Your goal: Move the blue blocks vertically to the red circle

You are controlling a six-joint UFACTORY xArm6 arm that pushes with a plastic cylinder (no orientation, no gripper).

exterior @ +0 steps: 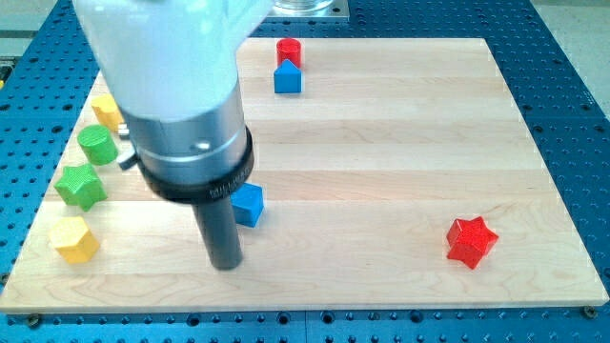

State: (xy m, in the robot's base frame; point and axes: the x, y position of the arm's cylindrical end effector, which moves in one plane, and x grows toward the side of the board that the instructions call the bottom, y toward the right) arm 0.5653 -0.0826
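Note:
A red circle block [289,50] stands near the board's top edge, left of centre. A blue block [287,77] with a peaked top touches it just below. A second blue block [248,205], a cube-like shape, lies lower on the board, left of centre. My tip [225,264] rests on the board just below and left of this second blue block, close to it. The arm's grey body covers the board's upper left.
A red star [472,241] lies at the lower right. At the left edge lie a yellow block [106,111], a green cylinder [96,144], a green star [80,186] and a yellow hexagon-like block [75,238]. The wooden board [400,152] ends on all sides.

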